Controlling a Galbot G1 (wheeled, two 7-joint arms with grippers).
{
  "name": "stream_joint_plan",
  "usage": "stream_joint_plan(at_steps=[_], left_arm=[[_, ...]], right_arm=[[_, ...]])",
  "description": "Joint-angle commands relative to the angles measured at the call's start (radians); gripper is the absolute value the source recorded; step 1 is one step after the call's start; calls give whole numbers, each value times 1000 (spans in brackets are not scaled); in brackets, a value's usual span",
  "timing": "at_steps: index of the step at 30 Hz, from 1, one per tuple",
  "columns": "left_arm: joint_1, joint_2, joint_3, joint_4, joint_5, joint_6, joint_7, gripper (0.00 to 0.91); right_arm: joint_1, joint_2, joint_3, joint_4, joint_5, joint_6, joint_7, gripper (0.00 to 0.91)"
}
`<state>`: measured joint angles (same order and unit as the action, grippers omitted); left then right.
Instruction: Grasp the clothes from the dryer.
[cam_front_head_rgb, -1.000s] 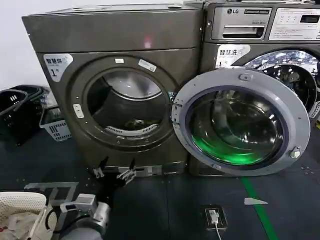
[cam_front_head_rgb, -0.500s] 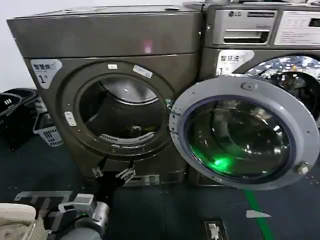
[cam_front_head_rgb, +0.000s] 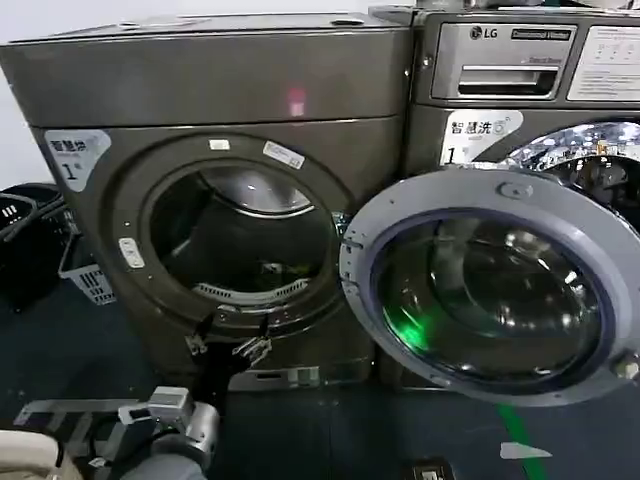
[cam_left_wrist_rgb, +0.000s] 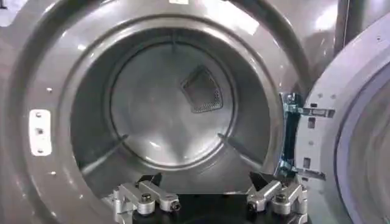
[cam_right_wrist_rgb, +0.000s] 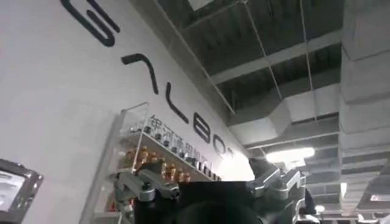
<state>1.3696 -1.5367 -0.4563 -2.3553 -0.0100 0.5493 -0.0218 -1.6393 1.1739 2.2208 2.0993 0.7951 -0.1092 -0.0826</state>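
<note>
The dryer (cam_front_head_rgb: 200, 90) is a dark bronze front-loader with a "1" sticker and a pink light. Its round porthole (cam_front_head_rgb: 240, 235) stands open, with the door (cam_front_head_rgb: 490, 290) swung out to the right. A small dim bundle, the clothes (cam_front_head_rgb: 266, 268), lies low in the drum behind the grille. My left gripper (cam_front_head_rgb: 228, 338) is open and empty, just in front of the porthole's lower rim. In the left wrist view, the left gripper (cam_left_wrist_rgb: 206, 181) faces straight into the bare drum (cam_left_wrist_rgb: 164, 103). My right gripper (cam_right_wrist_rgb: 207, 182) is open and empty, pointing up at a wall and ceiling.
The LG machine (cam_front_head_rgb: 520, 60) stands right of the dryer, partly behind the open door. A pale crate (cam_front_head_rgb: 85, 275) and a black basket (cam_front_head_rgb: 20, 230) sit on the floor at the left. The white lattice basket (cam_front_head_rgb: 25, 462) is at the bottom left corner. A green floor line (cam_front_head_rgb: 520, 440) runs at the right.
The dryer has grown larger and shifted in the head view, so I have come closer. The left gripper now overlaps the porthole's lower rim, still open.
</note>
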Motion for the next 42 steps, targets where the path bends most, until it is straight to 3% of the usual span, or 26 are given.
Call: stream_joint_plan(at_steps=[1,19,22,42], left_arm=[[1,1,0,0,2,0,0,907],[2,7,0,-2,2,0,1,907],[-19,4,0,25,0,-6,3,907],[-609,35,-78,629,-31,-82,-17,907]], right_arm=[[1,0,-3,3,-4,3,-1,907],[-7,-3,2,16,0,-6,5,907],[-9,-7,10,20,-54,-28,-9,907],[-32,-16,55,-5,-65,-24,-11,907]])
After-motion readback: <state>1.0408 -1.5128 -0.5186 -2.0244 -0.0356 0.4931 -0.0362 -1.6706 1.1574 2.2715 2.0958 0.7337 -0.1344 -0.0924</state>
